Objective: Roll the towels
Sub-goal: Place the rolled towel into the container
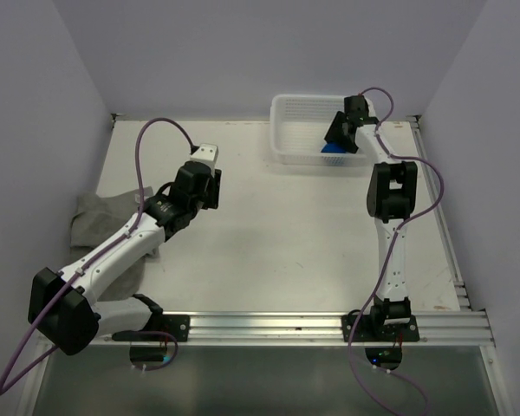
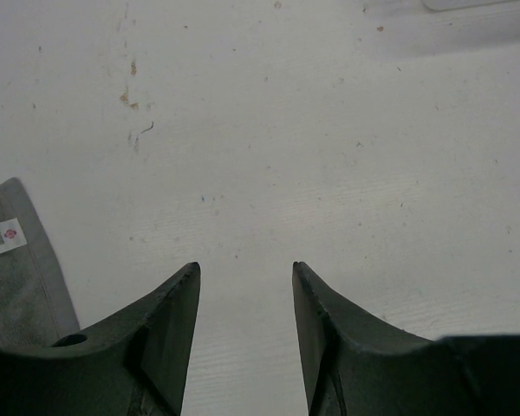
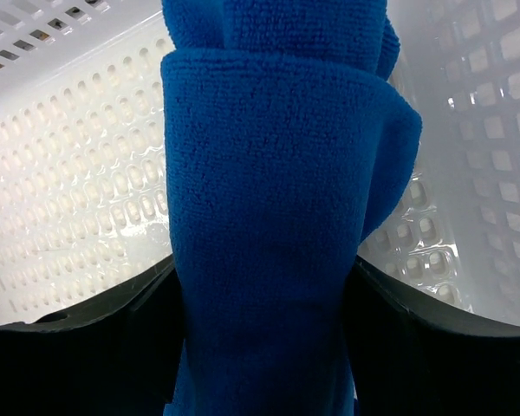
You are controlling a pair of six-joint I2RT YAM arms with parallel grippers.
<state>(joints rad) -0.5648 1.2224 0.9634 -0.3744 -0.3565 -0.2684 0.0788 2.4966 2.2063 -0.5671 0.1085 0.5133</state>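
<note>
The blue towel (image 3: 277,156) is rolled into a thick bundle and fills the gap between my right gripper's (image 3: 262,270) jaws, pressing against both fingers. In the top view that gripper (image 1: 340,139) reaches down into the white basket (image 1: 295,130) with the blue towel (image 1: 333,150) under it. The grey towel (image 1: 95,221) lies crumpled at the table's left edge, partly under my left arm. Its corner with a small white tag (image 2: 2,237) shows in the left wrist view. My left gripper (image 2: 246,265) hovers open over bare table, right of the grey towel, with nothing between its fingers.
The perforated basket wall (image 3: 69,173) surrounds the blue roll on both sides. The basket stands at the back right of the white table (image 1: 277,234). Purple cables loop over both arms. Walls close in the table on the left, back and right.
</note>
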